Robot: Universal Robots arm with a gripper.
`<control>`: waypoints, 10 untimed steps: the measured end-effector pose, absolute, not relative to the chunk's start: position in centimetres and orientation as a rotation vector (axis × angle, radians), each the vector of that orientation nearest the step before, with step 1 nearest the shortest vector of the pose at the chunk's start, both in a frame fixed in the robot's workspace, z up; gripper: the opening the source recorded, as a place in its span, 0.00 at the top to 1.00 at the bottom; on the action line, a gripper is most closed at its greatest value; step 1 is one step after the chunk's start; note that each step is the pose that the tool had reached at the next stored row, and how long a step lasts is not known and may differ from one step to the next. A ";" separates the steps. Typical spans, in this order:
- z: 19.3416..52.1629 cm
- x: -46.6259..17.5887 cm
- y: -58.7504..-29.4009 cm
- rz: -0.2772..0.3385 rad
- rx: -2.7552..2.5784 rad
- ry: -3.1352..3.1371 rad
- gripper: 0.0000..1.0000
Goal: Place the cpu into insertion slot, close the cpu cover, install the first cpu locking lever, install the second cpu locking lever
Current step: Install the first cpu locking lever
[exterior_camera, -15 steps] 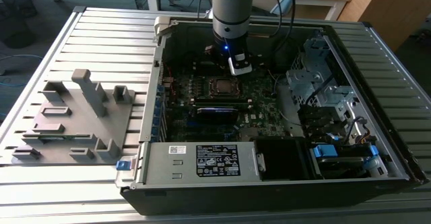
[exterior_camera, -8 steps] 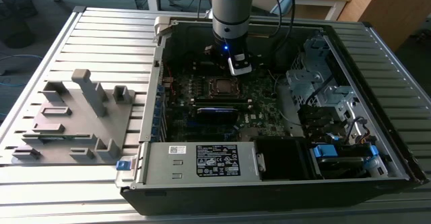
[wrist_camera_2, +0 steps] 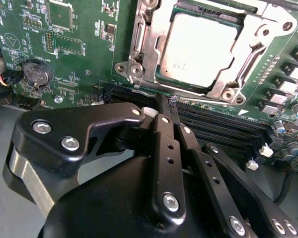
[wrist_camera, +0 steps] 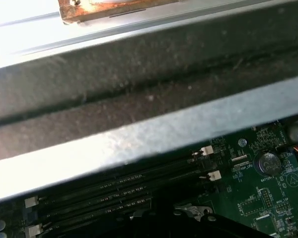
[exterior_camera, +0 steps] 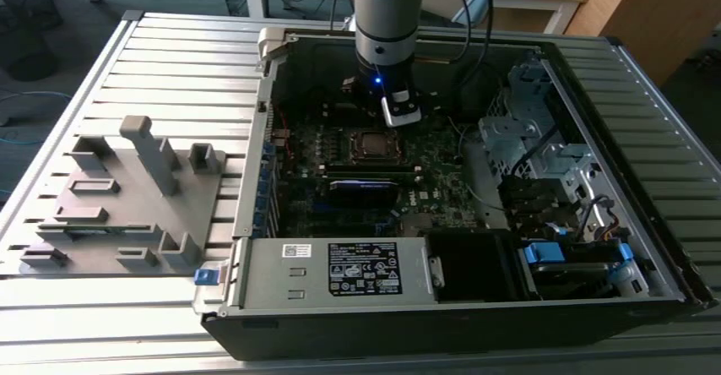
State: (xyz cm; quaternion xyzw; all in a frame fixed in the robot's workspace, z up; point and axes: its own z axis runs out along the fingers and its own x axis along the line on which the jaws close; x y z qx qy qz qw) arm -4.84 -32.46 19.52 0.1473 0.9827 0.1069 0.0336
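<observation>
Silver slatted metal table carries everything. On it sits an open black desktop computer case, side panel off. The pale blue and grey robot arm comes straight down into the case at its far side. Flat grey plastic fixture plate with upright blocks lies on the table at the exterior view's left, just beside the case. Grey power box with white labels fills the case's near edge.

Green motherboard covers the case floor. Black two-finger gripper hangs above the board, just beside the socket, over the row of black memory slots. Fingers pressed together, nothing between them (second wrist view shows it best).

The thin silvery metal square cpu cover lies flat over the socket, framing the chip. The small flat square cpu with a dull grey top sits in the socket, showing through the cover's window. Gripper touches neither.

Round silver coin battery sits on the board, well apart from the socket.
</observation>
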 end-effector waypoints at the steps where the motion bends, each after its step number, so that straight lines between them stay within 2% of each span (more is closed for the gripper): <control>1: 19.5 -4.8 -32.5 0.322 0.453 3.023 0.90; 10: 19.4 -4.8 -32.5 0.303 0.453 3.023 0.90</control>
